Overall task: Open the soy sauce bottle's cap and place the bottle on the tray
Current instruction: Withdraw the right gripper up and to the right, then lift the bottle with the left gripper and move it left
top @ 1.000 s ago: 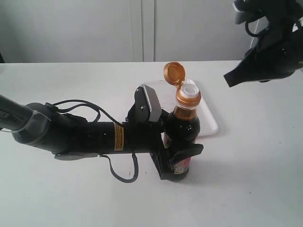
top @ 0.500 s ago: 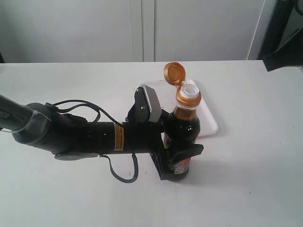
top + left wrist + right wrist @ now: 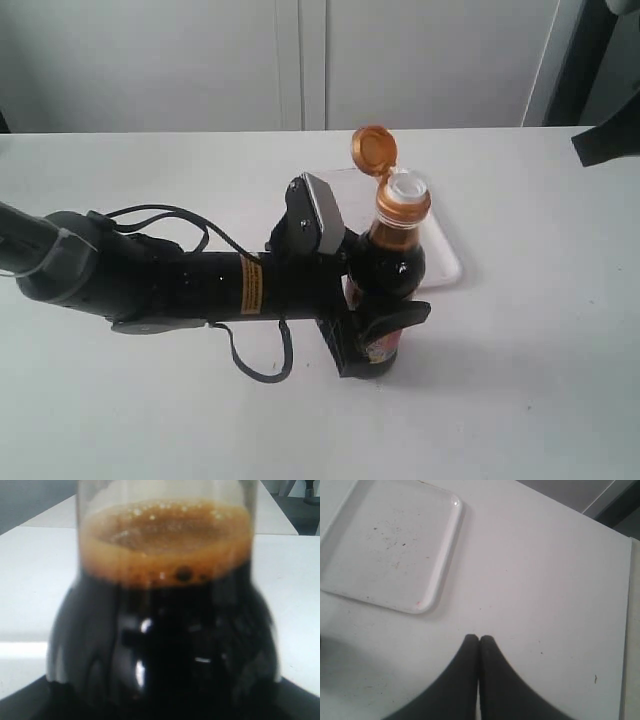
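The left arm was seen laid low across the counter (image 3: 520, 400), reaching from the left edge of the exterior view toward the middle. Its left hand (image 3: 372, 335) was clamped on the lower body of the soy sauce bottle (image 3: 388, 290), one finger wrapped across the front at label height. The low grip was judged to leave the neck free for access from above and to keep the bottle upright. The left wrist view was filled by the bottle's glass shoulder (image 3: 165, 645), with foam visible at the liquid line; the fingers were visible only as dark blurs at the bottom corners.

The bottle was noted near the centre of the counter, in front of the tray (image 3: 440, 255) and not on it. Whether its base was touching the counter or raised just off it could not be told.

The cap (image 3: 373, 150) was recorded flipped back on its hinge, with the white spout (image 3: 408, 186) exposed. Opening was therefore judged done; only placement on the tray appeared to remain.

Further right, the tray was seen bare and lightly speckled in the right wrist view (image 3: 385, 550). The right hand (image 3: 479, 641) was observed with its fingertips pressed together, gripping nothing, well apart from the bottle. It was judged to be parked clear of the path to the tray.
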Controlling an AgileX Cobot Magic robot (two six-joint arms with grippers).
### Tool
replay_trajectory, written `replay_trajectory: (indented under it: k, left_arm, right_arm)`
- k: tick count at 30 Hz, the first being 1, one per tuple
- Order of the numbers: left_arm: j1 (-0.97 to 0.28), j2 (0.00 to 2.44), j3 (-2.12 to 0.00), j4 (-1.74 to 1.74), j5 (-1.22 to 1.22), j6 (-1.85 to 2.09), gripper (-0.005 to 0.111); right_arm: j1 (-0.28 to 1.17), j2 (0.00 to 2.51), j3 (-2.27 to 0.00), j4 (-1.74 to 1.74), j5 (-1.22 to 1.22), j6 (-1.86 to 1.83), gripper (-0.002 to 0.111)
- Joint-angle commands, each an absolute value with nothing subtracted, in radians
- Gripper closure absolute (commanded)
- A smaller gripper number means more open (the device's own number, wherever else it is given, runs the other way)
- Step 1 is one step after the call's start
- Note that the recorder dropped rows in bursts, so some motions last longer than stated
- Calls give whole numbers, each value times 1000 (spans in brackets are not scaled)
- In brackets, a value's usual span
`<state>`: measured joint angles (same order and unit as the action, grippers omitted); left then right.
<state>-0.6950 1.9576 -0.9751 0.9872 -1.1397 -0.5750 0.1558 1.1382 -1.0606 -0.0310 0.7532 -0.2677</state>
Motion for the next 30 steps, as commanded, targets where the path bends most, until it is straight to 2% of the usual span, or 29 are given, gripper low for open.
replay_trajectory:
  k: [1, 7, 22, 30]
  left_arm:
    - [-700, 1891, -979, 920, -1221, -579, 106]
    - [-686, 1837, -982, 816, -1221, -566, 106]
    - [-577, 1837, -1065, 812, -1221, -569, 106]
    - [-540, 1837, -1128, 811, -1144, -571, 107]
  right_arm:
    - [147, 1131, -1057, -41, 755, -259, 108]
    - [147, 1131, -1057, -39, 744, -259, 108]
    - [147, 1131, -1057, -39, 743, -259, 108]
    - [147, 1131, -1057, -37, 743, -259, 108]
